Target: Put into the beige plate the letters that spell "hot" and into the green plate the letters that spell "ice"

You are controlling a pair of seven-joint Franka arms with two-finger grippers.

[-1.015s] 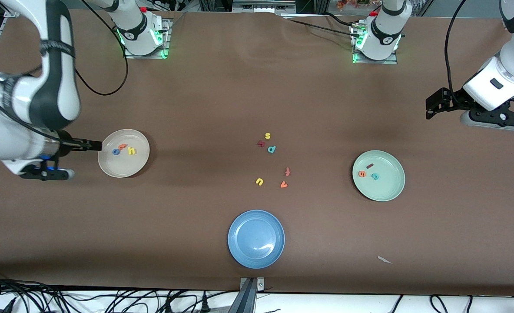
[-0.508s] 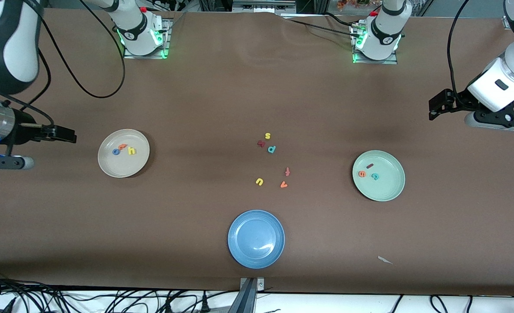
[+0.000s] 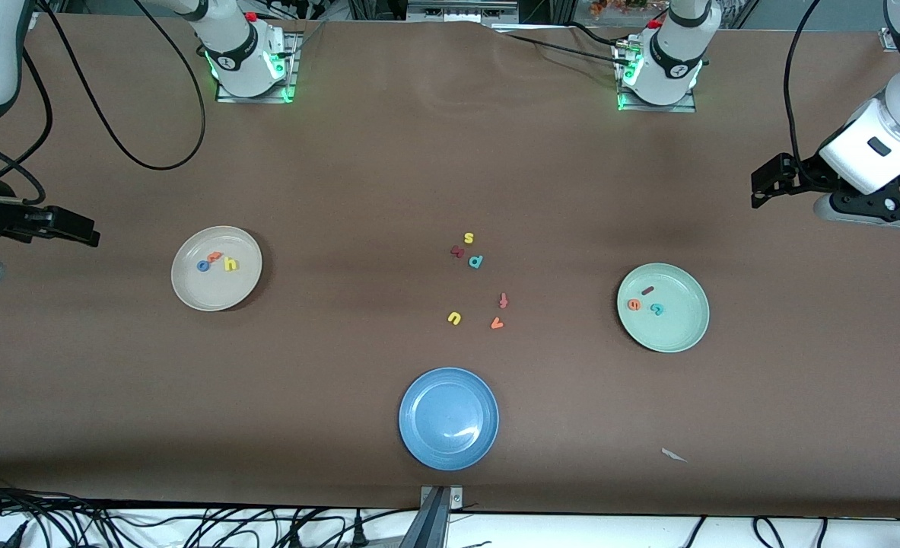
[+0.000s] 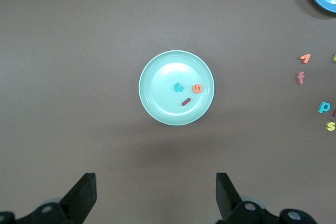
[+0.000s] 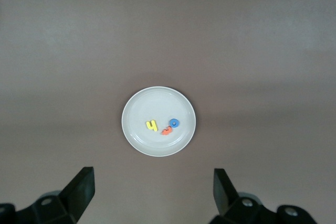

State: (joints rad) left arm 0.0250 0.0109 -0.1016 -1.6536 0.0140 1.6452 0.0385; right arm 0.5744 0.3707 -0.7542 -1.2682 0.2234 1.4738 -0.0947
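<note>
**3 letters in each plate, both end effectors open and empty**

3 plates stand on the brown worktop, and the blue plate serves as the landmark; it is empty and is the plate nearest to the front camera.

The beige plate lies farther from the camera than the blue plate, toward the right arm's end of the worktop. In it are the yellow h, the blue o and the orange t, close together; the t seems to touch the o.

The green plate lies also farther from the camera than the blue plate, toward the left arm's end. It holds the dark red i, the orange e and the teal c, a little apart from each other.

6 loose letters lie on the worktop farther from the camera than the blue plate, between the 2 other plates.

The right end effector hangs over the worktop's edge at the right arm's end, well apart from the blue plate, with its fingers wide apart and nothing between them. The left end effector hangs over the left arm's end, fingers also spread wide, holding nothing.
</note>
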